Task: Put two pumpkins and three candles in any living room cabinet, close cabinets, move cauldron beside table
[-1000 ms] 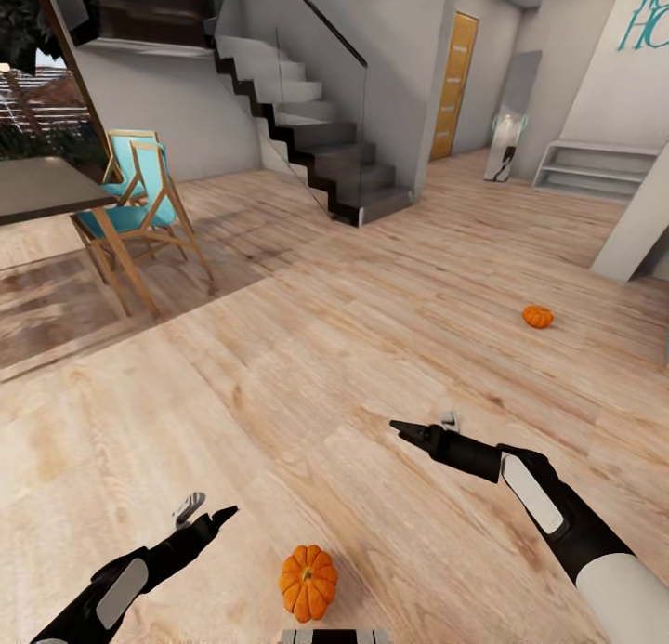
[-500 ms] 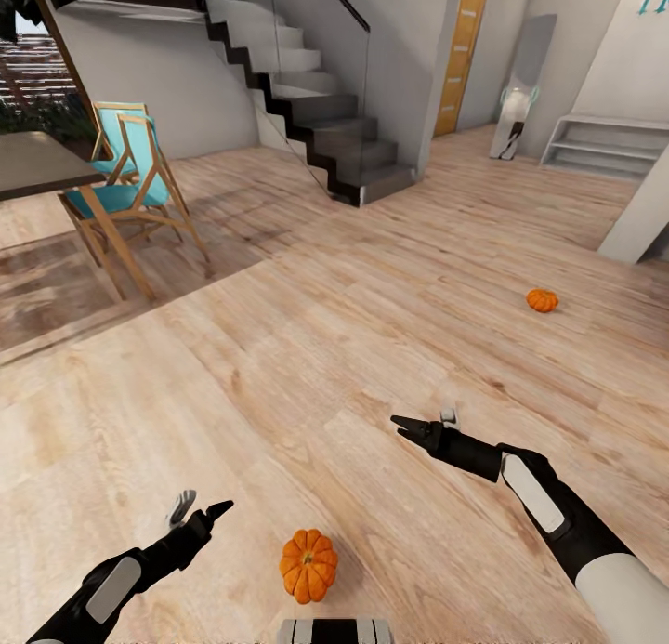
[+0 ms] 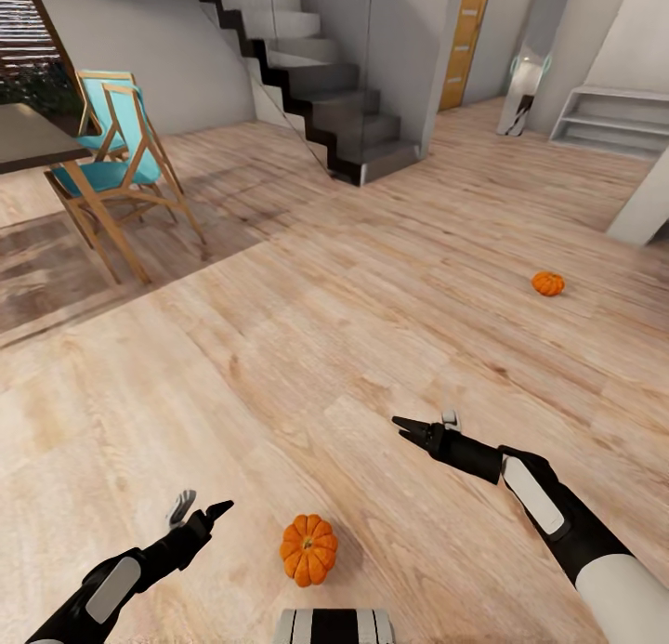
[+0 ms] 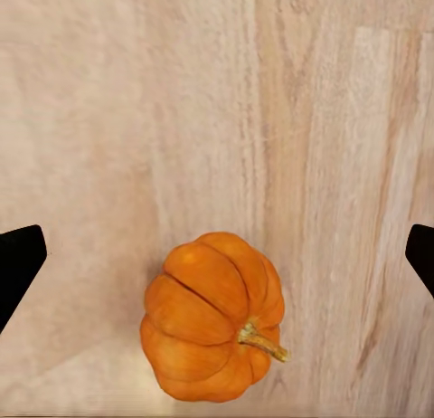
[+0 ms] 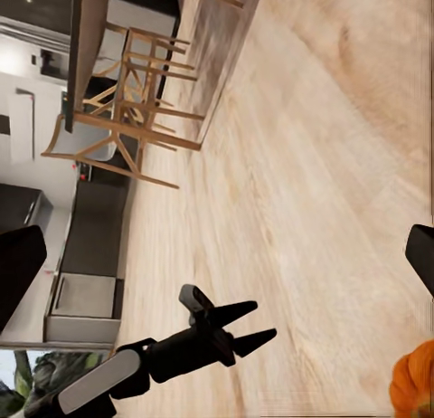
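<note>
Both hands open, empty, pumpkin between

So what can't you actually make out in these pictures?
- Table: head view, cut off by the left edge.
- White shelving: head view, cut off by the right edge.
- Near pumpkin: right wrist view, mostly cut off at the corner.
- Far pumpkin: head view, too small for stem detail.

**Operator:** What sort of place am I in?

**Guide:** You are in a home, in an open-plan living area. Take the staircase as your landmark: pale wood floor spreads out below it, a dining table with a turquoise chair stands to its left, and an orange door and low white shelving lie to its right.
</note>
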